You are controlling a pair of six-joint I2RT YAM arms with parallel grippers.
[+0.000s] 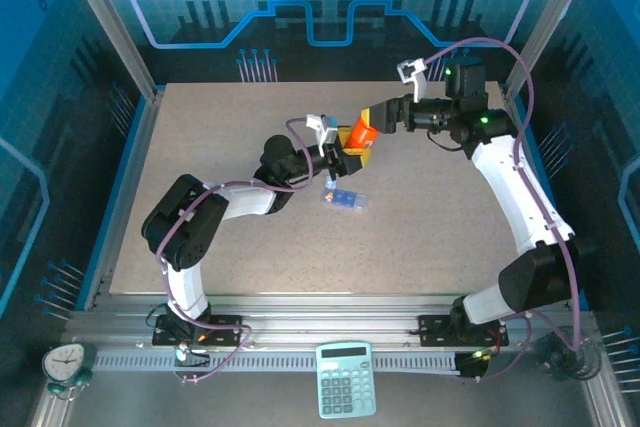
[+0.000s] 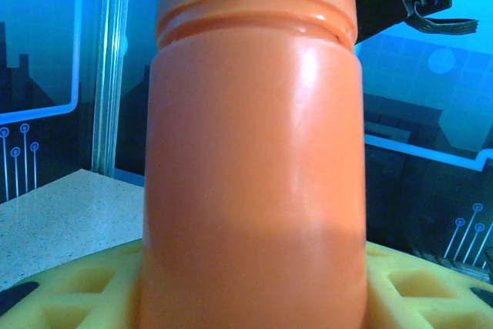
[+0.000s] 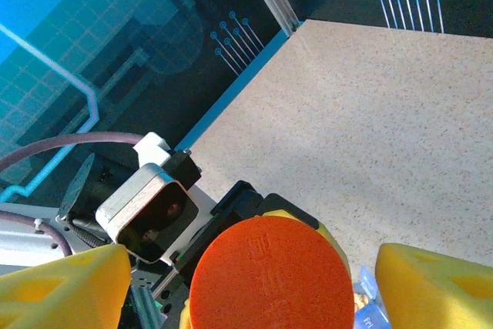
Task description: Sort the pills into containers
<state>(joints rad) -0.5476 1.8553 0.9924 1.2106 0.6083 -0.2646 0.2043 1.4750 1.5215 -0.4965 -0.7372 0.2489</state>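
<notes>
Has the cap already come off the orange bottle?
No, the red-orange cap sits on the orange bottle, seen end-on in the right wrist view.

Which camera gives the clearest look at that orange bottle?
The left wrist view: the orange bottle appears large and sharp, body and neck ridge. The right wrist view shows its cap end-on; the top external view shows it small and distant.

The bottle [image 1: 362, 135] is held sideways in the air a little behind the middle of the table [image 1: 200, 147], its lower part between the left gripper's [image 1: 354, 154] fingers. The right gripper [image 1: 377, 119] straddles its cap (a finger on either side, not touching). The pill box [image 1: 343, 198] lies on the table just before the bottle. A calculator [image 1: 345, 406] rests on the front rail.
</notes>
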